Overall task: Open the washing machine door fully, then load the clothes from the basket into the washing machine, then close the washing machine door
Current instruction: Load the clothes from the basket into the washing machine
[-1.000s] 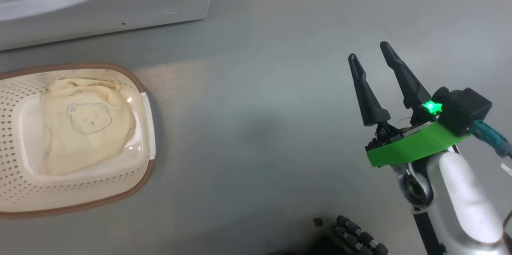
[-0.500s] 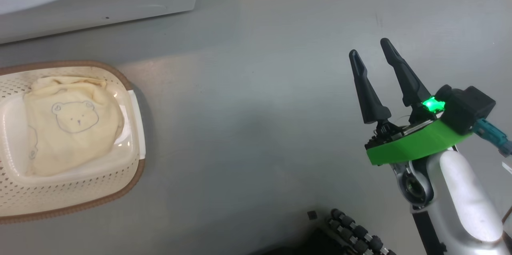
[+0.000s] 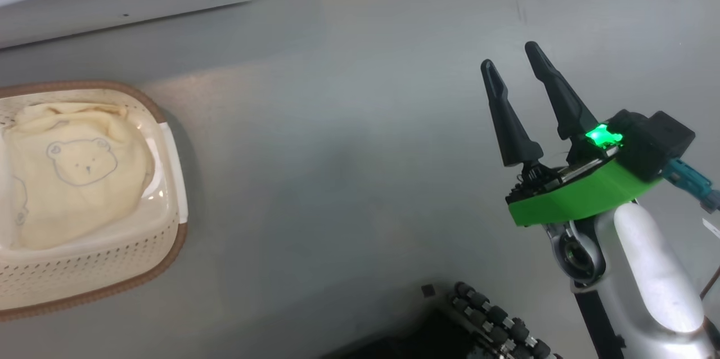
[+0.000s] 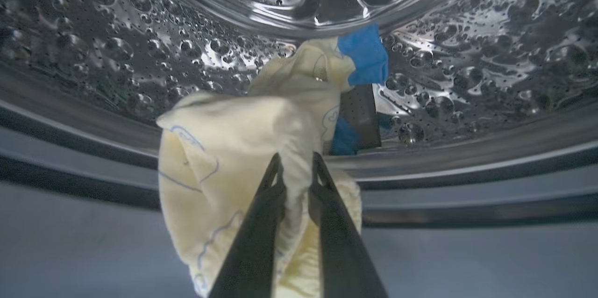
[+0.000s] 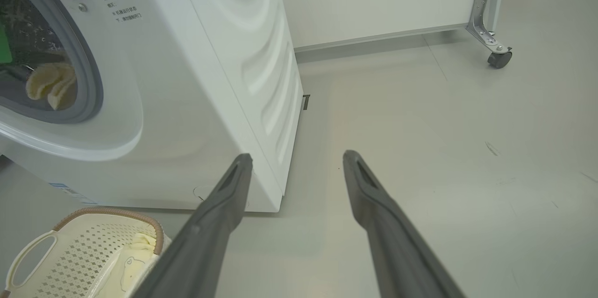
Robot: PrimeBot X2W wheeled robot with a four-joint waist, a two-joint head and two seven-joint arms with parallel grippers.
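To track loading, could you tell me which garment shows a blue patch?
The drum garment, pinched in the left gripper, has it; the basket garment is plain cream with a bear outline.

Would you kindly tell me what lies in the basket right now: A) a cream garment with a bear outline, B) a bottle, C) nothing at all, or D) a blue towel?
A: the basket holds a cream garment printed with a bear's face in outline.
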